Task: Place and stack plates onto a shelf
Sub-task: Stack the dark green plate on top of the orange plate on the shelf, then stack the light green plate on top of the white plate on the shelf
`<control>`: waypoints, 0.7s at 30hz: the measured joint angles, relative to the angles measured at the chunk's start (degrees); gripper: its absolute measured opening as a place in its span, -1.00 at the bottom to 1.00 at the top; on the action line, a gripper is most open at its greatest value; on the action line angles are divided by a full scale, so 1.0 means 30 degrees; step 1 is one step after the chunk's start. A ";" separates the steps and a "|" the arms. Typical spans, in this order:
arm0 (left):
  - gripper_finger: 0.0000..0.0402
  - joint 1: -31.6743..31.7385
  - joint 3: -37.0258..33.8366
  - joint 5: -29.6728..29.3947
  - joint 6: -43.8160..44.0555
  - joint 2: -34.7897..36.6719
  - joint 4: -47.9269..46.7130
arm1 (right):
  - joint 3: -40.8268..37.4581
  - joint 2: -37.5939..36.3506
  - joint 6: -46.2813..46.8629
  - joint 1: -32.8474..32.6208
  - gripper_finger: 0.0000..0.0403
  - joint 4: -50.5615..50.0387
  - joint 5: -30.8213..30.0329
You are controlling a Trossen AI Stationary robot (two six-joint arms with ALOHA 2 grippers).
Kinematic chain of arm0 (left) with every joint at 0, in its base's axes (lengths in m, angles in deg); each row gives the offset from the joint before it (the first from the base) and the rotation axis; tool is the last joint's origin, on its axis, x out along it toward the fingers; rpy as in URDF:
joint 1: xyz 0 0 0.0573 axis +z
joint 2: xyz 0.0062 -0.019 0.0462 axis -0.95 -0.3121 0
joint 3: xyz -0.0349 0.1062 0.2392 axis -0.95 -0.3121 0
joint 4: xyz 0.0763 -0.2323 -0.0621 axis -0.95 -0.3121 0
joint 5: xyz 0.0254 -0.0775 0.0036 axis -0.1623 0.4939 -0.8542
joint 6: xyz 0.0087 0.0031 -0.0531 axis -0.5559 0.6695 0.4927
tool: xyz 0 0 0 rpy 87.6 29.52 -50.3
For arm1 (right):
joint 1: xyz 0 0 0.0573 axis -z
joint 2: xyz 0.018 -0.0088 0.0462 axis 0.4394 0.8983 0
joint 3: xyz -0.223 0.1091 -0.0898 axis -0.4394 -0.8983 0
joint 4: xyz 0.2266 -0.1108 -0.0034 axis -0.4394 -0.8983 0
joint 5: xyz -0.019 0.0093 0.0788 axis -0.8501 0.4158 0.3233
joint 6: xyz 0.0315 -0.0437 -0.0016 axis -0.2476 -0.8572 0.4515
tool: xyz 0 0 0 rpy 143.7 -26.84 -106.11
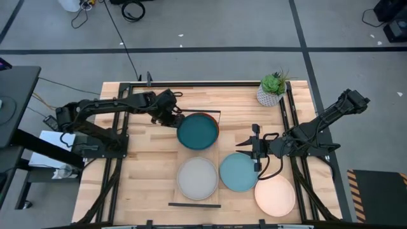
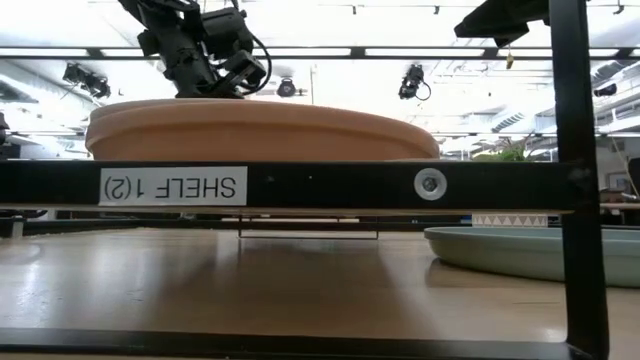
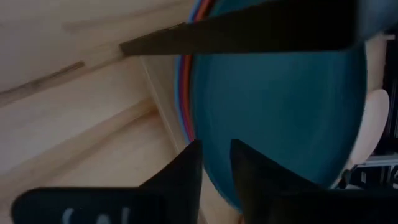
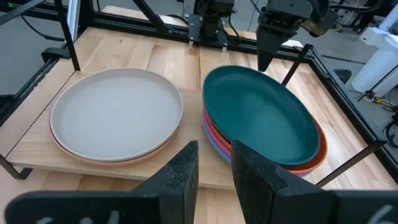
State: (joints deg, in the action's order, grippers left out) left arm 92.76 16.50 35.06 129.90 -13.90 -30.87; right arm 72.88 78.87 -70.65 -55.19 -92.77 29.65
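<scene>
The shelf [image 1: 215, 154] holds two piles. On its far end the teal plate [image 1: 197, 131] tops a pile of dark orange, magenta and blue plates [image 4: 217, 148] and sits slightly off-centre on them. On the near end a grey plate [image 1: 197, 178] rests on a peach one [image 2: 260, 130]. A light blue plate [image 1: 238, 173] and a cream plate [image 1: 275, 195] lie on the table to the right of the shelf. My left gripper [image 1: 173, 118] is at the teal plate's far-left rim, slightly open around it. My right gripper [image 1: 256, 160] hovers partly open over the light blue plate's right edge. My left gripper has the teal plate's rim [image 3: 210, 163] at its far-left side between its two fingers, one finger [image 3: 261, 180] over the plate's inside and one [image 3: 183, 180] outside. The fingers come from above, slanting down from the table's left. The plate rests on the pile below it.
A small white pot with a green plant [image 1: 272, 89] stands at the table's far right. Black wire frames stand at both ends of the shelf, the near one [image 2: 300, 185] bearing a label. There is bare tabletop left of the shelf [image 1: 146, 172].
</scene>
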 joint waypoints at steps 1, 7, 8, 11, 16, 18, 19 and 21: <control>-0.52 -0.0007 0.0000 0.0014 -0.0063 0.0000 0.0044 | 0.0000 0.0000 0.0000 0.0000 -0.50 -0.0026 0.0000; -0.44 0.0336 0.0000 0.0900 -0.2598 0.0055 -0.0313 | -0.0080 0.0121 0.0352 0.0000 -0.50 -0.0106 0.0524; -0.44 0.0329 0.0000 0.0888 -0.3141 0.0203 -0.0573 | -0.0188 0.0253 0.0402 -0.0007 -0.50 -0.0083 0.0583; -0.44 0.0013 0.0000 0.0422 -0.4913 0.0674 -0.0961 | -0.0541 0.0920 0.1084 0.0000 -0.50 -0.0108 0.0656; -0.43 -0.1641 0.0007 -0.0736 -0.8348 0.2221 -0.1073 | -0.0605 0.3087 0.2650 -0.0243 -0.50 0.0239 0.2035; -0.43 -0.2571 0.0007 -0.1418 -0.9231 0.2690 -0.1043 | -0.0605 0.4214 0.3119 -0.0511 -0.50 0.0818 0.2826; -0.43 -0.2964 0.0007 -0.1680 -0.9488 0.2882 -0.1064 | -0.0605 0.4746 0.3323 -0.0681 -0.50 0.0889 0.3002; -0.43 -0.3669 0.0007 -0.1869 -0.9660 0.3176 -0.1185 | -0.0351 0.5974 0.3881 -0.1012 -0.50 0.0793 0.3089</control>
State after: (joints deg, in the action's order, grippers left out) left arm 81.75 16.52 29.45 100.92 -4.37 -34.43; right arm 71.82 96.79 -59.01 -58.23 -90.39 38.91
